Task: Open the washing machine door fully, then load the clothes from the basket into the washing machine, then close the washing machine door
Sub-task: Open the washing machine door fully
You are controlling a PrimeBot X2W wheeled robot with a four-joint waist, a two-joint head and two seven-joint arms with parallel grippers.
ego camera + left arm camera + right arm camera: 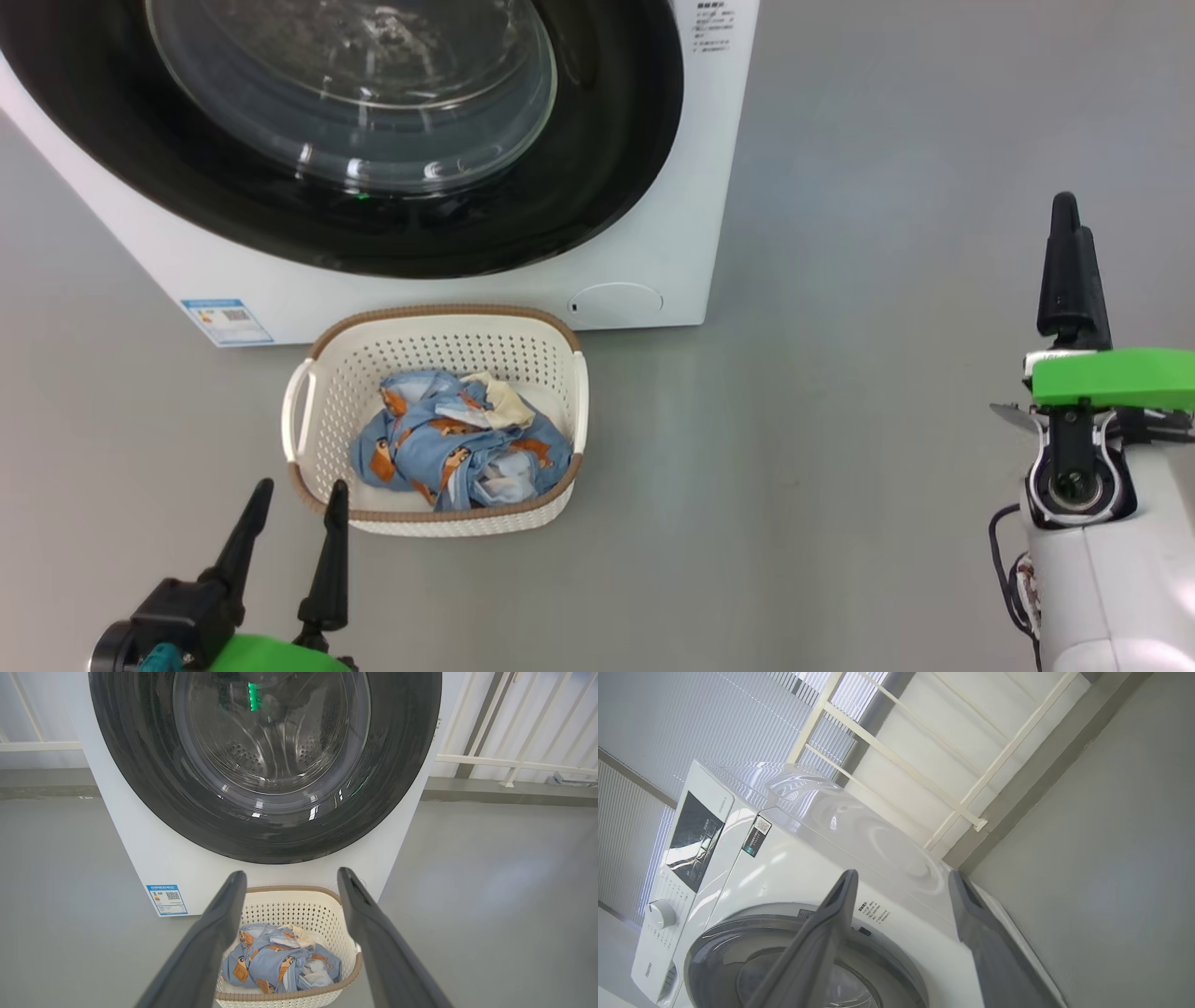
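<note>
Washing machine stands on grey floor; washing machine door closed, black ring flush against the white front, glass bowl bulging at centre, steel drum visible through it in the left wrist view. Blue energy sticker low at front left; round flap low at front right.

Basket sits on floor just in front of the machine, under the door, far rim near the front panel; can't tell if it touches. Clothes bunched inside basket, blue bear print with a bit of cream cloth on top, below the rim.

Left gripper at lower left, jaws spread, nothing between them; fingertips just beside basket's near left corner, apart from it; left wrist view looks between the fingers at basket and door.

Right gripper far right over bare floor, well apart from basket and machine; seen side-on in the head view; right wrist view shows its jaws spread and empty, pointing at the machine's upper front corner; control panel and knob in that view.
</note>
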